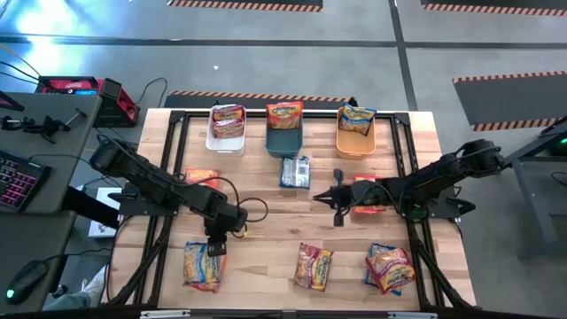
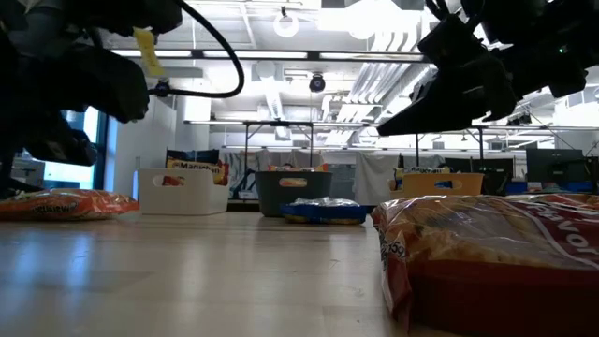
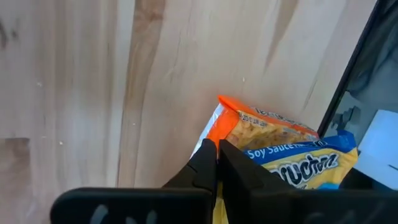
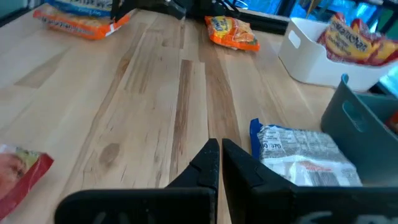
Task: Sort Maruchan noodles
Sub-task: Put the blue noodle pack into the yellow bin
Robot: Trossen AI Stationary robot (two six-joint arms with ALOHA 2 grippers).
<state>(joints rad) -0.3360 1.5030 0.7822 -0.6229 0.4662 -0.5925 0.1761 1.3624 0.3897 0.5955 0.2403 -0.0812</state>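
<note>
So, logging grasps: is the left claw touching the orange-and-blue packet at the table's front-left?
Touching. In the left wrist view the left claw is shut with its fingertips pinching the orange edge of the packet.

A wooden desk (image 1: 266, 230) carries three bins in a row at its far edge: a white bin (image 1: 226, 140), a teal bin (image 1: 284, 139) and an orange bin (image 1: 355, 142). Left of the desk stands a dark side table (image 1: 40, 168) with a keyboard (image 1: 18, 182) and a mouse (image 1: 25, 282). A red box (image 1: 75, 87) sits behind it. Striped floor tape (image 1: 257, 96) runs beyond the desk.
</note>
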